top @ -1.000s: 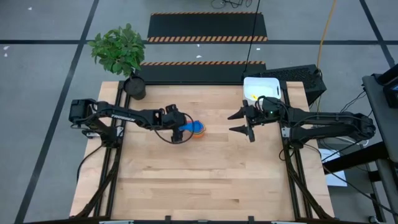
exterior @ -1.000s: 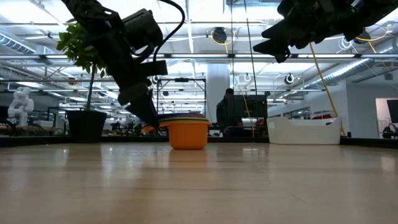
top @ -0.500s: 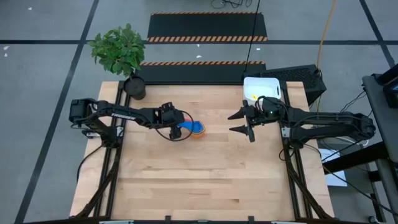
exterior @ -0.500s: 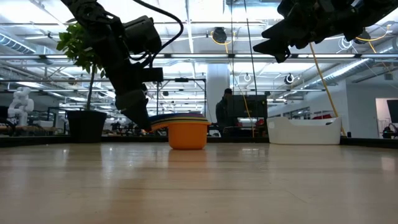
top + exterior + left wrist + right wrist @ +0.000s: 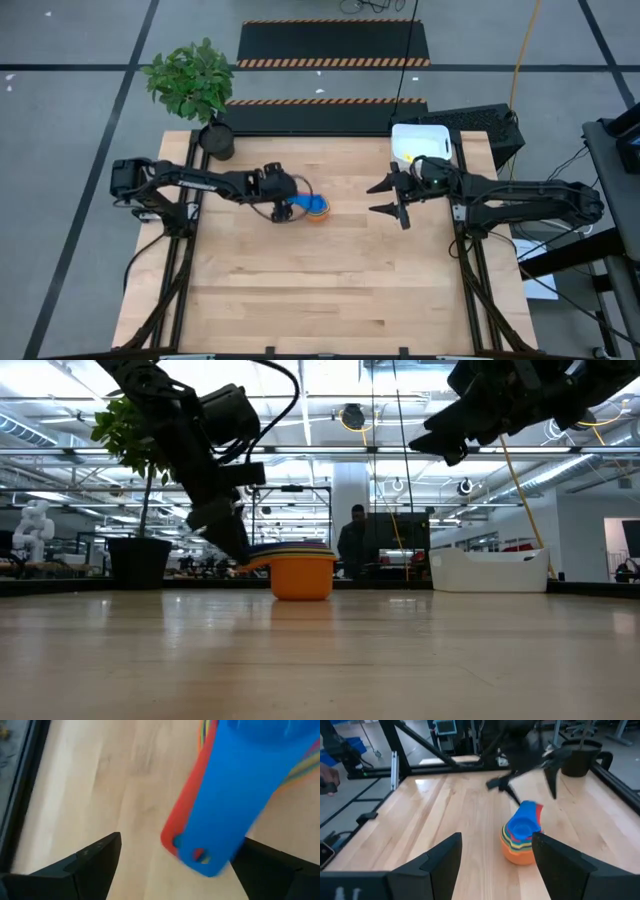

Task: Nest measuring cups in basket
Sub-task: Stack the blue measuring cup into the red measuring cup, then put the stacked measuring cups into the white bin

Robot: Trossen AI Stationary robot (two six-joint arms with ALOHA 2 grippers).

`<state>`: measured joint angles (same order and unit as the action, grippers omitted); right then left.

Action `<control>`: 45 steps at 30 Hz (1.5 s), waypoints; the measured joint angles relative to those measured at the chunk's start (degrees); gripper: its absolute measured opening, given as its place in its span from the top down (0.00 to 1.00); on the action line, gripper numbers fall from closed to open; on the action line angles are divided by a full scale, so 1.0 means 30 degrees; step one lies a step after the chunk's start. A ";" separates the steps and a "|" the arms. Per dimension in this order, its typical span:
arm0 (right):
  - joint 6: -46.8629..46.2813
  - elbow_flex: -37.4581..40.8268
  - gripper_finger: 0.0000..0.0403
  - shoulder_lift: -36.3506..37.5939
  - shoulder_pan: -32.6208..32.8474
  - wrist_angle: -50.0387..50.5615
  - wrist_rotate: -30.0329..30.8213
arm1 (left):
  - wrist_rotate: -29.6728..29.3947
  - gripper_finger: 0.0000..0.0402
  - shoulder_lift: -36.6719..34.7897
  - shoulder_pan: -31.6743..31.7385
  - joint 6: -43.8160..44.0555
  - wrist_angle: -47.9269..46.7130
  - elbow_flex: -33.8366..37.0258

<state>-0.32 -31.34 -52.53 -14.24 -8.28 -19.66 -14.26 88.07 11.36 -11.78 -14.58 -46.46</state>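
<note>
The left gripper (image 5: pixel 289 207) has drawn back slightly from the measuring cups (image 5: pixel 316 207), jaws wide astride the handles; closing off-centre could topple the stack.

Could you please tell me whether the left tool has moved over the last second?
Yes, slightly. In the high view the left tool, open beside the stacked measuring cups, has drawn back a little toward the plant pot side of the table; the stack stays put.

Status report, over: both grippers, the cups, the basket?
Left gripper open, straddling stacked cups' handles. Right gripper open, raised mid-table. Nested measuring cups on the table, outside basket. Nothing between them.
</note>
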 joint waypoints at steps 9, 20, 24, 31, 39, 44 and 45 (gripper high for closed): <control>0.1052 0.0409 0.42 0.0000 -0.0007 -0.0092 0.0001 | 0.4986 0.28 -0.0005 0.1692 -0.2337 0.0893 0.0007; 0.0855 0.0417 0.42 0.0000 -0.0007 -0.0085 0.0000 | 0.6249 0.37 -0.0005 0.2102 -0.2328 0.2012 0.0007; 0.0855 0.0417 0.42 0.0000 -0.0007 -0.0085 0.0000 | 0.7138 0.37 0.0000 0.2097 -0.1925 0.2075 0.0007; 0.0891 0.0431 0.42 0.0000 -0.0007 -0.0091 -0.0029 | 0.7235 0.37 -0.0008 0.2054 -0.1082 0.1038 0.0007; 0.0906 0.0431 0.42 0.0000 -0.0007 -0.0085 -0.0036 | 0.6141 0.37 -0.0651 0.1546 -0.0433 0.0792 0.0005; 0.0906 0.0431 0.42 0.0000 -0.0007 -0.0076 -0.0036 | 0.5024 0.37 -0.1817 0.0771 0.0590 0.0562 0.0014; 0.0904 0.0431 0.42 0.0000 -0.0007 -0.0061 -0.0037 | 0.4703 0.37 -0.2060 0.0577 0.0820 0.0675 -0.0038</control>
<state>2.39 -30.04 -52.53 -14.26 -8.46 -19.77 -0.15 81.89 13.09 -9.32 -12.55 -46.57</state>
